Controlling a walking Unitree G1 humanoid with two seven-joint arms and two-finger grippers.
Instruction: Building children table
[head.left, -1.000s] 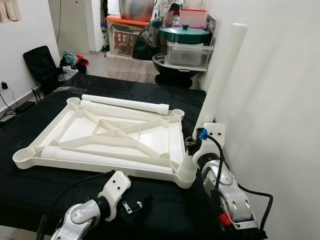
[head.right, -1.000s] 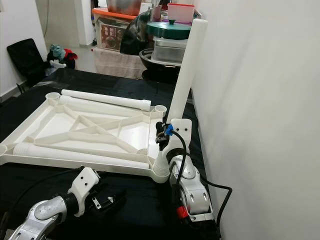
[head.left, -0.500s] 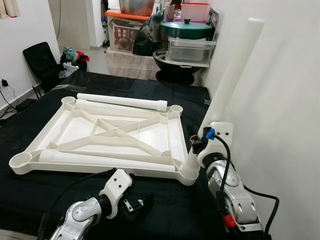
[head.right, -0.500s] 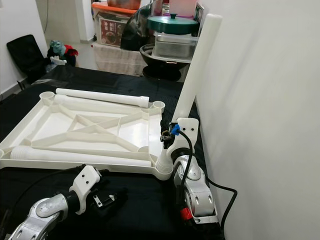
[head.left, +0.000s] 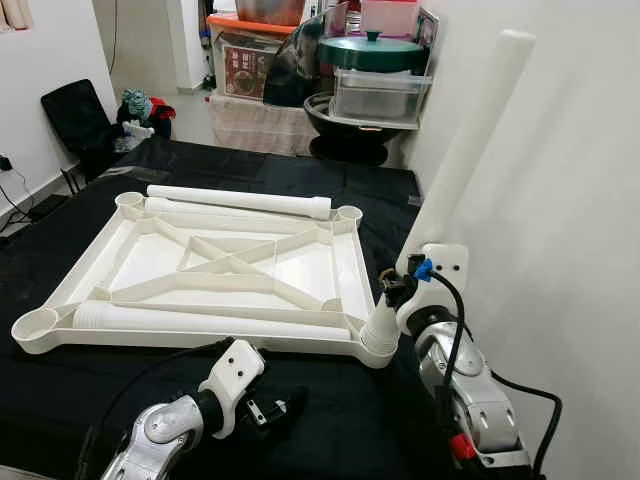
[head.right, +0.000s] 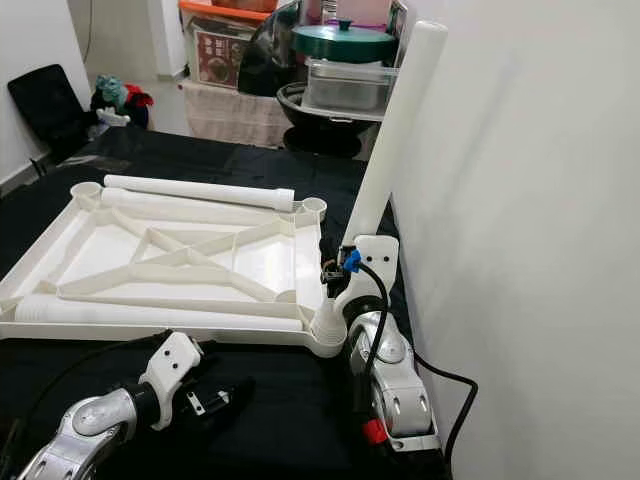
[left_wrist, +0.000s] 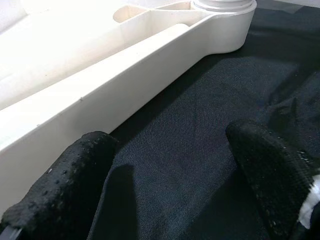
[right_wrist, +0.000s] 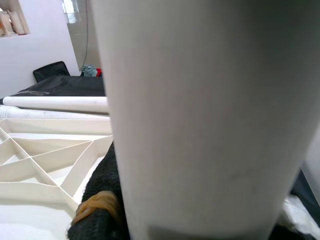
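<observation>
1. Eye views: upturned white tabletop (head.left: 220, 265) on black cloth (head.left: 330, 430); right gripper (head.left: 392, 290) clenched on tilted white leg (head.left: 465, 150) seated in near right corner socket (head.left: 376, 345). Right forearm angled upward.
2. Left wrist: left gripper (left_wrist: 165, 185) released, low over the cloth beside tabletop edge.
3. Right wrist: leg close up, finger (right_wrist: 97, 200) against it.

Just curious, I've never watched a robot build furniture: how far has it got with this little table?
Early. The tabletop lies upside down. The right gripper holds one leg tilted in the near corner socket. Three legs lie loose; three sockets are empty. The left gripper is open.
</observation>
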